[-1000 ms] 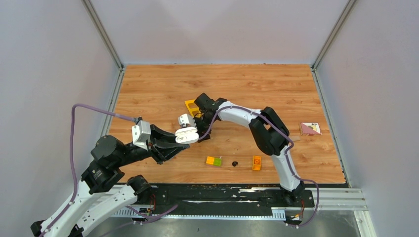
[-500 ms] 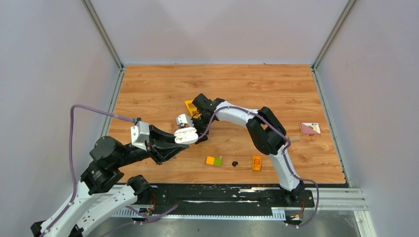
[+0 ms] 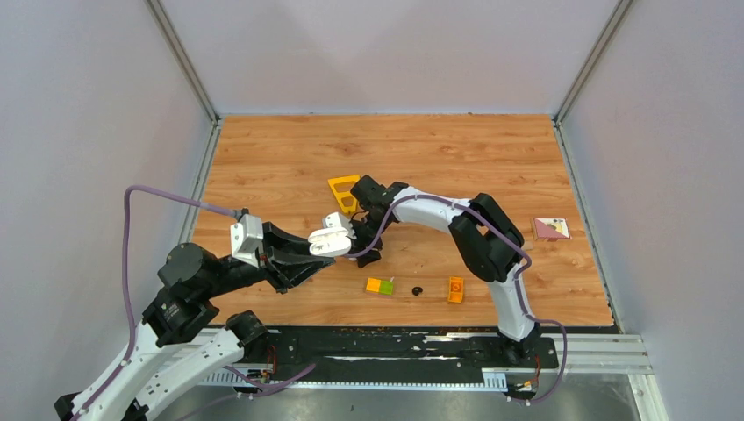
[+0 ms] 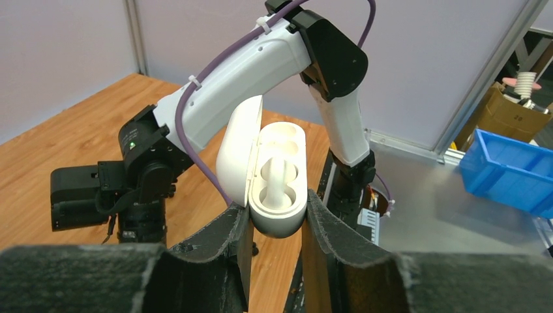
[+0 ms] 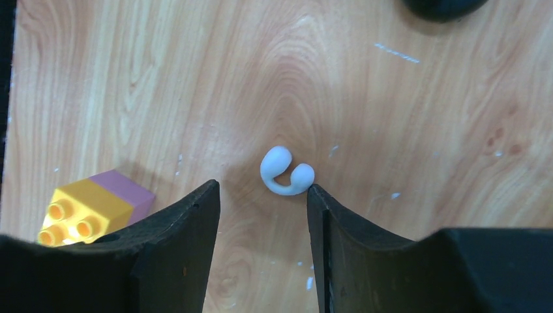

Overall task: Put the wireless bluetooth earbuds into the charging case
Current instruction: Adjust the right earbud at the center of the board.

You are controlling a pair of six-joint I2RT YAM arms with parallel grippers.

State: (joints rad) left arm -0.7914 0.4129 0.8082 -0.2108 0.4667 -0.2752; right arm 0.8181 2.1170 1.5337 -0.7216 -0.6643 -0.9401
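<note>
**White bud between spread fingers, case clamped open**

The left gripper is clenched on the case, a smooth white plastic pebble held up off the table, its hinged lid swung back to the left. Inside are rounded hollows. A curved white form sits in the nearer one, and I cannot tell whether it is a bud or part of the moulding. The finger pads look rough and grainy black.

The right gripper hangs over the wood-grain boards with its fingers spread, gripping nothing. Between them lies a white earbud, a glossy little hook with two rounded ends, its right end just beside the right finger. A yellow studded brick lies by the left finger. Nearer the arm bases, a small black earbud rests between a green-and-orange brick and an orange brick.
</note>
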